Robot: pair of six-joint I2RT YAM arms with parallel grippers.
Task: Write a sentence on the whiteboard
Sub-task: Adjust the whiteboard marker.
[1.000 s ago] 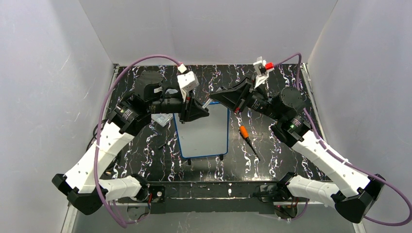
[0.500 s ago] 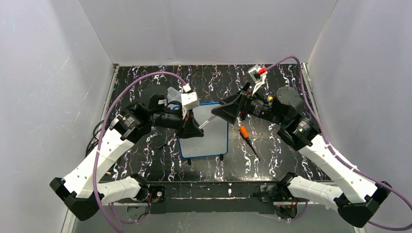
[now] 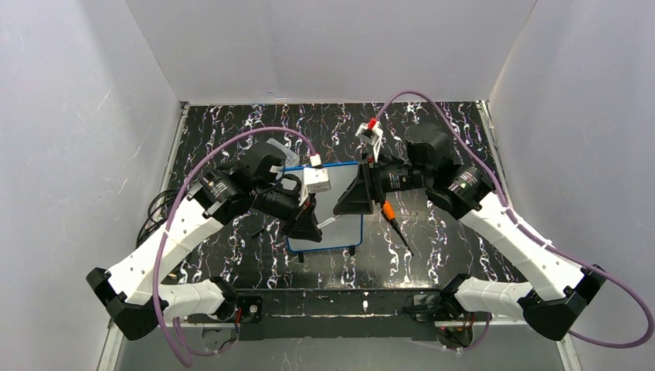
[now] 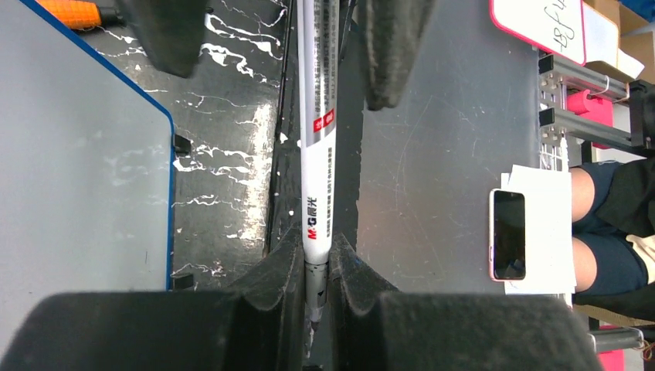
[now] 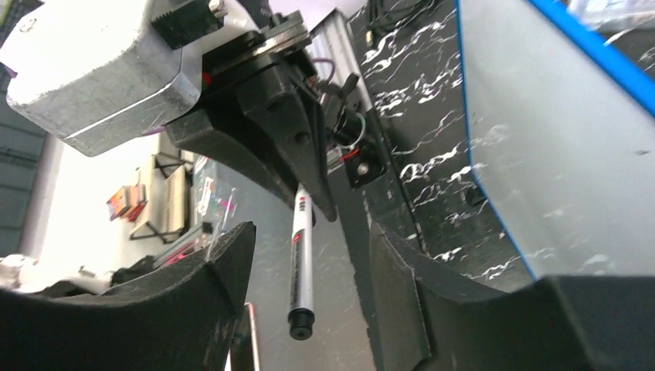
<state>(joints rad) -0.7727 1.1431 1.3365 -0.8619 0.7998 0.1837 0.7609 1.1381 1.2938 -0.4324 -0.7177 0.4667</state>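
The whiteboard (image 3: 334, 202) lies flat mid-table, blue-framed. What shows of its surface is blank, so the sentence is out of view. High above the board's near end, my left gripper (image 3: 313, 228) is shut on a white marker (image 4: 318, 154), pinching it close to its tip end (image 4: 317, 255). My right gripper (image 3: 354, 207) faces it from the right and stands open. The marker's black rear end (image 5: 301, 325) hangs between its fingers (image 5: 313, 232) and touches neither. The board also fills the left of the left wrist view (image 4: 77, 139) and the right of the right wrist view (image 5: 556, 154).
An orange-handled screwdriver (image 3: 392, 219) lies on the black marbled table just right of the board. A small black piece (image 3: 255, 232) lies left of the board, under my left arm. White walls close in the table on three sides.
Both grippers came from the board's far end toward its near end. The right gripper opened and let go of the marker. The left gripper shut on it and keeps it.
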